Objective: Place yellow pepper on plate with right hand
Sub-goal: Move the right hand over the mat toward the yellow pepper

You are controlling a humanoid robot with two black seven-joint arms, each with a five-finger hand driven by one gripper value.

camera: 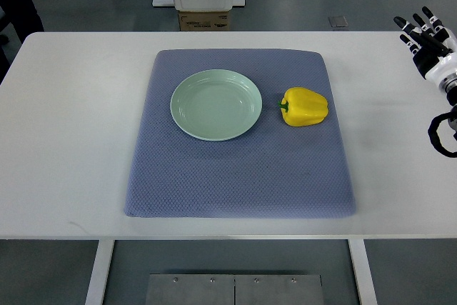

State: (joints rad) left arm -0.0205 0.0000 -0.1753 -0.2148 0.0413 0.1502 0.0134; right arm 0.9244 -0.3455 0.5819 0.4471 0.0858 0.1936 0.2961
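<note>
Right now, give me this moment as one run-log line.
right hand: open, at table's right edge, holding nothing | yellow pepper: on mat, right of plate | plate: empty | left hand: not in view

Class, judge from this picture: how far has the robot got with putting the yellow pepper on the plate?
Nothing is done yet. The yellow pepper lies on the blue mat, right of the empty plate. The right robot hand hovers open at the table's right edge, holding nothing. Reaching, grasping and placing all remain.

Glossy yellow pepper (305, 106), smooth glazed plate (187, 116), textured woven cloth mat (235, 176).
</note>
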